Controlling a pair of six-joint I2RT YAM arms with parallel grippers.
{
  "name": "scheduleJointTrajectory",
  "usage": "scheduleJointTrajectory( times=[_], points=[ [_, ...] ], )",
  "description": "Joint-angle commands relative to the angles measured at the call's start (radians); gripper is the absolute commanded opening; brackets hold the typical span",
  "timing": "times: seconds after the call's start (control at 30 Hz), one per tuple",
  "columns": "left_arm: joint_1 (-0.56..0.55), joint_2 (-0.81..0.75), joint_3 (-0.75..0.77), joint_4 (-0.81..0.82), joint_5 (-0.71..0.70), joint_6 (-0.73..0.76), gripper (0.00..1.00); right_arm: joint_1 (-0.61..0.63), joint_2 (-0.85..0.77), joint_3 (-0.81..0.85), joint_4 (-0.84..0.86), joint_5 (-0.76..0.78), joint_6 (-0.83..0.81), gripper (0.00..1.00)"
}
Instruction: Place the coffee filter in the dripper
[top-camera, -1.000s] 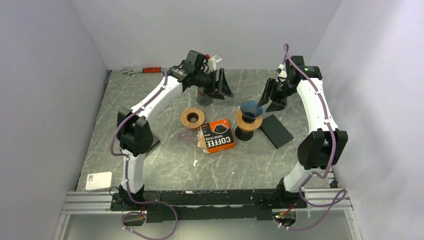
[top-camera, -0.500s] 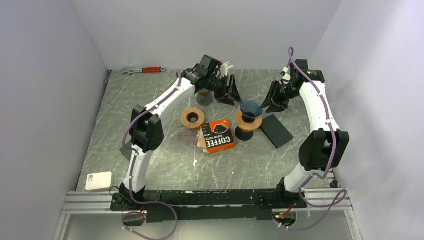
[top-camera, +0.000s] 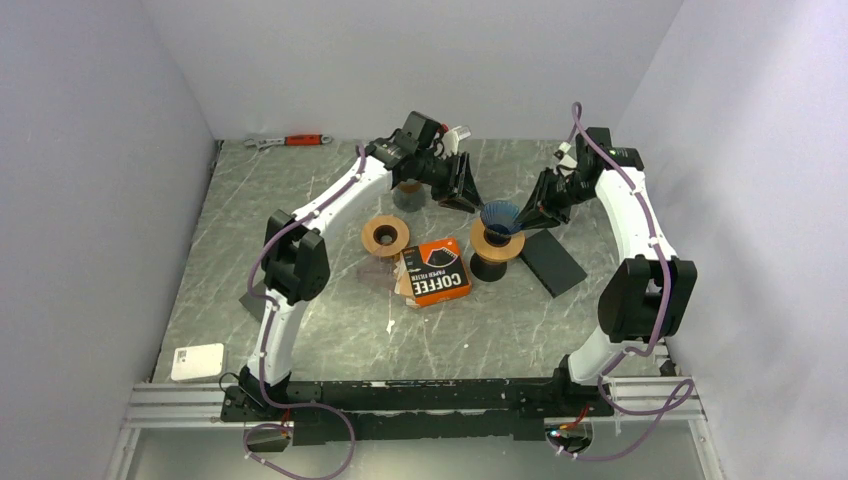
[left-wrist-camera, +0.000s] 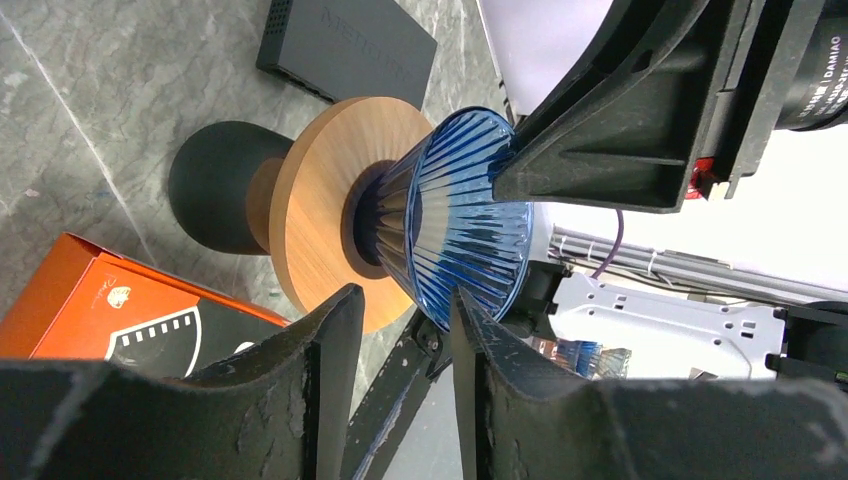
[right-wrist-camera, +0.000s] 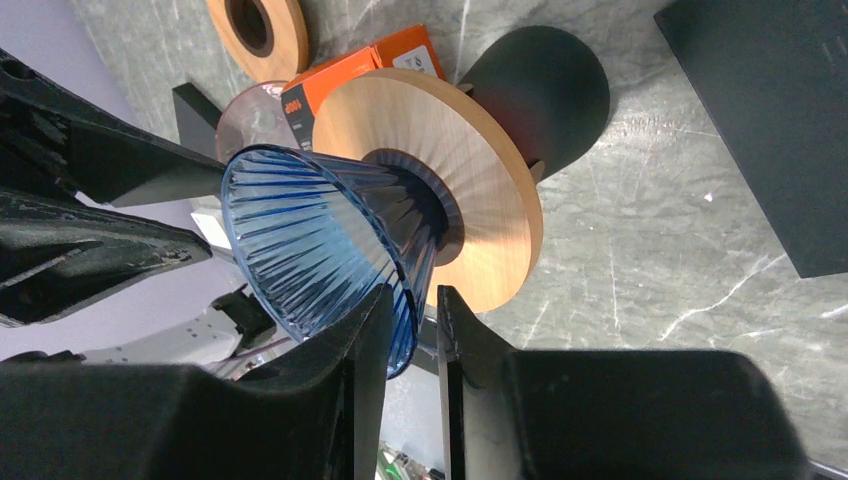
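Dripper: we find the blue ribbed dripper (top-camera: 501, 216) seated in its wooden ring (right-wrist-camera: 470, 180) on a black base (left-wrist-camera: 215, 185), mid tabletop (top-camera: 330, 320).
Coffee filter: we see no loose paper and none inside the cone; we take it to be in the orange filter box (top-camera: 436, 271) just beside the base.
Left fingers: the left fingers (left-wrist-camera: 320, 350) stand partly apart, the cone's rim at the gap; we cannot tell whether they press on it.
Right fingers: the right fingers (right-wrist-camera: 365, 350) show only a thin slit, the opposite side of the rim running into it; whether they pinch it we cannot tell.
Tipping risk: the cone sits high on a narrow stand, so uneven sideways force from either side could, we judge, topple it onto the box.
Glass risk: a hard squeeze on the thin lip might chip it or lift the cone out of the ring.
Collision risk: both arms crowd one rim, and their fingers could strike each other.
Task risk: with both busy at the cone, neither is free to fetch a filter.
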Motion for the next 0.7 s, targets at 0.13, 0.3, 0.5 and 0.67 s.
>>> scheduleJointTrajectory(
  times=[0.13,0.3,0.5,0.67],
  points=[
    [-0.01,0.049,0.06,-0.033,0.028,0.011,0.39,-0.005,-0.043,-0.037,0.033,-0.04,-0.007,0.25],
    [-0.015,0.067,0.078,-0.06,0.018,0.026,0.35,-0.004,-0.046,-0.048,0.033,-0.039,-0.016,0.24],
    [-0.018,0.057,0.064,-0.063,0.007,0.035,0.28,-0.005,-0.059,-0.086,0.047,-0.045,-0.014,0.13],
    [-0.019,0.06,0.061,-0.063,0.017,0.04,0.22,-0.005,-0.069,-0.136,0.062,-0.037,-0.022,0.05]
  ],
)
